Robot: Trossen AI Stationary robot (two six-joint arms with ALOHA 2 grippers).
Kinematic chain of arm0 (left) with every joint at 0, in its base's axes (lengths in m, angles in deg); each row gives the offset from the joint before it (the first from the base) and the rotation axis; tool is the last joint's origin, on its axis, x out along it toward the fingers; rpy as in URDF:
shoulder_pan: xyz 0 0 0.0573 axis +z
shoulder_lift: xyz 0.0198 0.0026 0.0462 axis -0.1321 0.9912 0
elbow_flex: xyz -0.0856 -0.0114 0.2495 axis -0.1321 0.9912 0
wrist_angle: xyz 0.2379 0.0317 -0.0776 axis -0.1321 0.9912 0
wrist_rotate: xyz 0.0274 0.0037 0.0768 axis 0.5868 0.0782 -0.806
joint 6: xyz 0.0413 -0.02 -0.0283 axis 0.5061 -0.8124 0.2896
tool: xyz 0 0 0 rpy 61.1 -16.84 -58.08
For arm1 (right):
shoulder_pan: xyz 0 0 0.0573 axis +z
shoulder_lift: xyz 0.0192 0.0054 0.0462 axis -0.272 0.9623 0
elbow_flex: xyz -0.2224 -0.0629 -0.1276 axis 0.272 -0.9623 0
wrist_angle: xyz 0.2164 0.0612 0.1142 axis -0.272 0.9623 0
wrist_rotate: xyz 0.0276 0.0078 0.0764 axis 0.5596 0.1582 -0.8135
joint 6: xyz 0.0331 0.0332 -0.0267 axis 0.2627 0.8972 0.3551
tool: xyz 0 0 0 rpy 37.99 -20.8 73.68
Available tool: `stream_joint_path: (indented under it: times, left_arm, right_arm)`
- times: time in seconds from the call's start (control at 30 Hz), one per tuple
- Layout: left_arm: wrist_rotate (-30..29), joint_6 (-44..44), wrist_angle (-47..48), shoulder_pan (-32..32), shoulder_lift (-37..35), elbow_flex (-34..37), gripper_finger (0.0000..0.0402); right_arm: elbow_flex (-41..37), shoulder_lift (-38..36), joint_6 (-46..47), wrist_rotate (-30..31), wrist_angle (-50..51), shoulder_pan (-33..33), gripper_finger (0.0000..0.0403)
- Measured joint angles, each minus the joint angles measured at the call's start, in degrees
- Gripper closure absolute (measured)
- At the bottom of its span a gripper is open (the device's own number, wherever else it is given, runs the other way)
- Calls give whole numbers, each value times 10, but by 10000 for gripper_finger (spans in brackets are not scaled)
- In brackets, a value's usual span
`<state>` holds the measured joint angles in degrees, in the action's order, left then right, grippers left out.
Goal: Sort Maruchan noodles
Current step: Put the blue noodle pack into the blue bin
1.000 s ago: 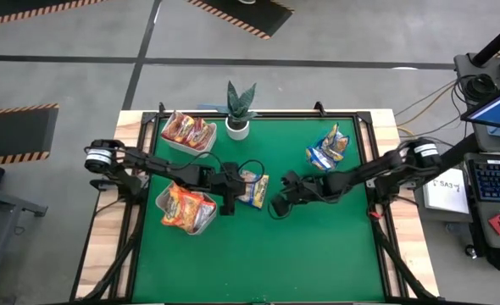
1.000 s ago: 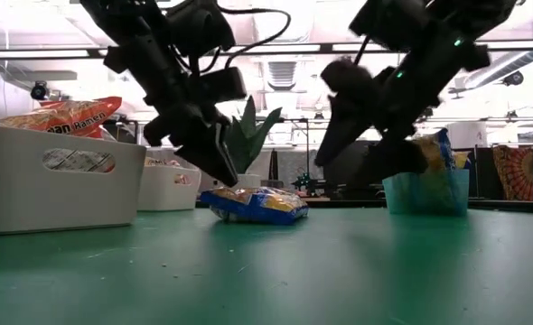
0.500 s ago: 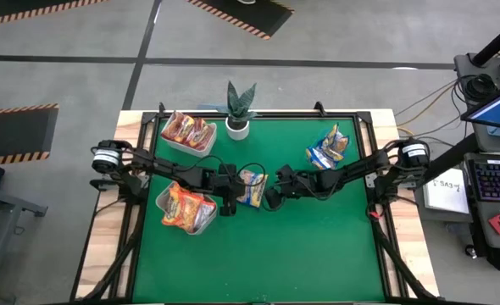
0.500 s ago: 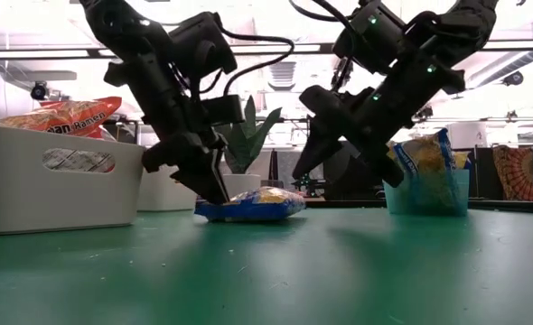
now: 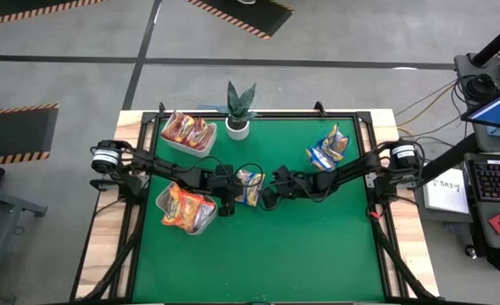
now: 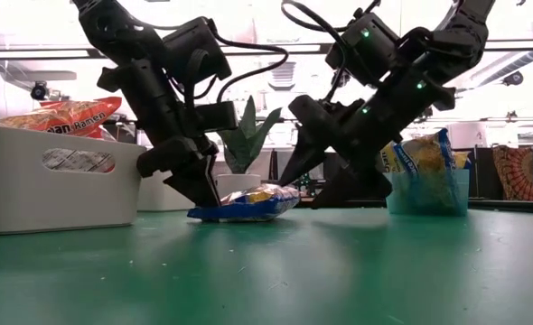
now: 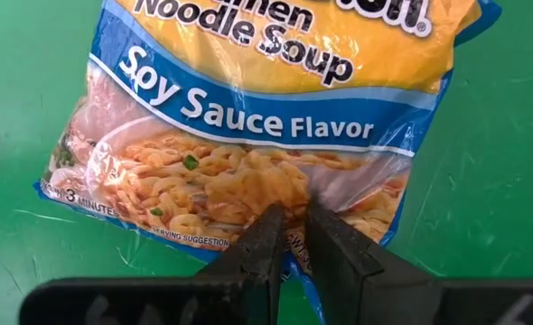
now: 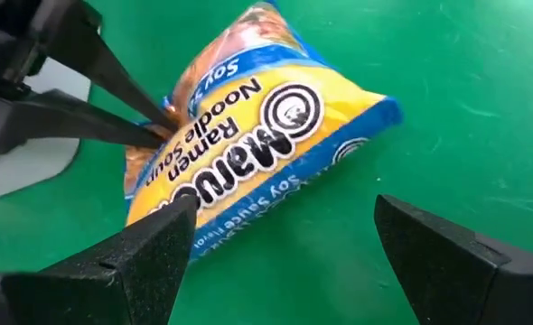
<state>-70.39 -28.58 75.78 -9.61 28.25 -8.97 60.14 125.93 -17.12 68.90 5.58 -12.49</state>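
Observation:
A blue-and-yellow Maruchan noodle packet [image 5: 251, 186] lies on the green table's middle, its printed face up. My left gripper [image 7: 289, 212] is shut on its left end. My right gripper [image 8: 285, 212] stands wide open just right of the packet, pointing at it, and its fingers touch nothing that I can see. Orange packets fill a white tray [image 5: 201, 222] at the near left. Red packets lie in a second white tray [image 5: 175, 142] at the far left. Blue-and-yellow packets stand in a blue bin [image 5: 328, 146] at the far right. My left gripper pinches the packet's lower long edge [image 7: 294, 248], below the noodle picture, between its two fingers. The fingers slant down from the table's left. The held end [image 6: 199, 213] sits low on the table and the far end [image 6: 289, 192] stands slightly raised.
A potted plant [image 5: 239, 110] stands at the table's far edge, between the far-left tray and the blue bin. The near half of the green mat [image 5: 267, 254] is bare. The two arms meet close together at the packet.
My right gripper has gone toward the table's left and down, and has come up close to the packet's right end, still wide open. My left gripper has sunk a little with the packet's end in its hold.

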Motion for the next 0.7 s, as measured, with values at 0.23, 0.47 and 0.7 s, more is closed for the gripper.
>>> stream_joint_path:
  times: [0.23,0.47,0.7]
  left_arm:
    - [0,-2,-1,0,0,0,364]
    - [2,5,-14,0,1,2,364]
    - [2,6,-23,0,2,2,364]
  right_arm:
    - [0,21,-6,-1,-54,-3,76]
    - [0,26,-19,-1,-77,-11,76]
    - [0,26,-31,0,-85,-19,76]
